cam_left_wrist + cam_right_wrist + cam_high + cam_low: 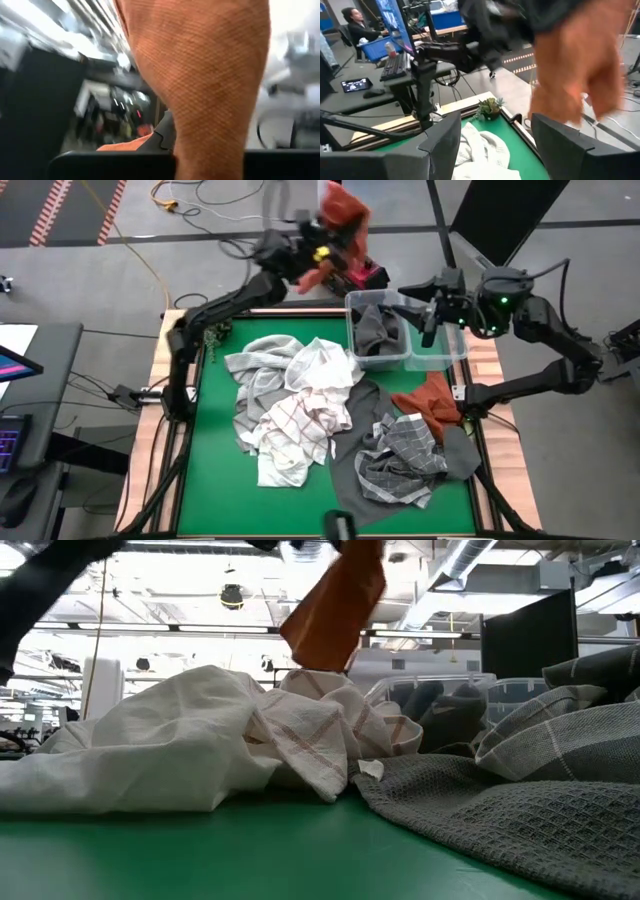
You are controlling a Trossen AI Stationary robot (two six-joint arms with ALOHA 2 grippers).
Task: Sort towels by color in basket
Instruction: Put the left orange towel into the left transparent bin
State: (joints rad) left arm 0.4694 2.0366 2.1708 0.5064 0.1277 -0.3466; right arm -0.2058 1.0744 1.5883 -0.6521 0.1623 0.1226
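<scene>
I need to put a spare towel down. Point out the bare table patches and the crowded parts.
Bare green table shows left of the white towel pile, down to the near edge, with a narrow strip along the far edge. The centre and right are crowded: white pile, dark grey towels, a rust-orange towel and the clear bins.

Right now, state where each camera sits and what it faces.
High: overhead, looking down on the table, both arms and the bins.
Low: table height, facing the towel pile.
Left wrist: behind the left gripper, filled by the rust-orange towel.
Right wrist: past the open right gripper, toward the left arm.
Shared: that orange towel appears in all.
</scene>
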